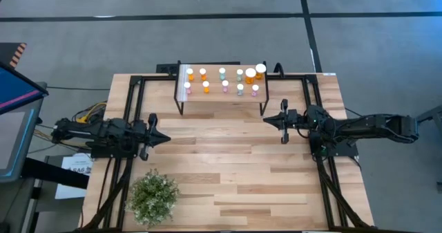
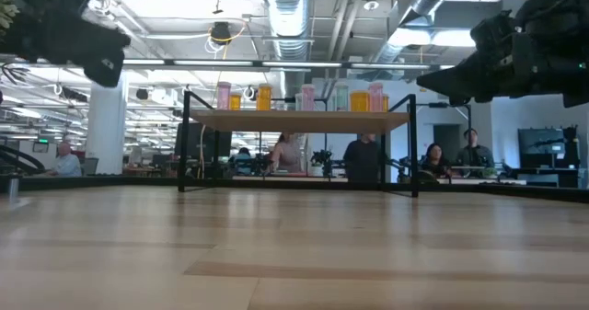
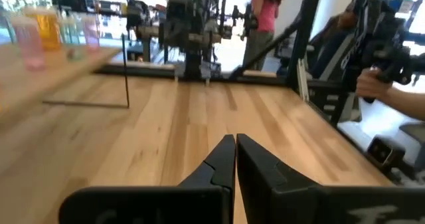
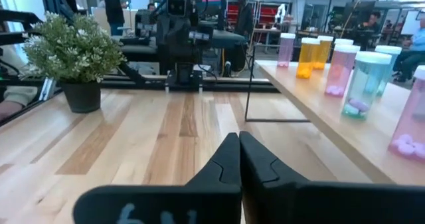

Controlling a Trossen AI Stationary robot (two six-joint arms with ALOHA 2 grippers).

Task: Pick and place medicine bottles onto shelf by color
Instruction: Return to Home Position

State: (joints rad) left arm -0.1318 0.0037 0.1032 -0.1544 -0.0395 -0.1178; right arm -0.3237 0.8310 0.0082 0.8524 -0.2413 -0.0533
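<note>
Several medicine bottles [image 1: 222, 80] with white caps and orange, pink or pale green bodies stand upright in two rows on the shelf [image 1: 217, 95], a small light-wood board on thin black legs at the table's far middle. In the right wrist view the bottles [image 4: 362, 78] line the shelf's top. My left gripper [image 1: 166, 137] hovers shut at the table's left side, pointing level toward the right, with nothing between its fingers [image 3: 229, 159]. My right gripper [image 1: 266, 119] hovers shut near the shelf's right leg, pointing level toward the left, and also holds nothing [image 4: 237, 156].
A green bushy plant [image 1: 152, 196] in a dark pot stands near the table's near left edge. Black frame rails [image 1: 128, 108] run along the table's left and right sides. Bare tabletop [image 1: 228, 157] lies between the two grippers. People move in the room behind.
</note>
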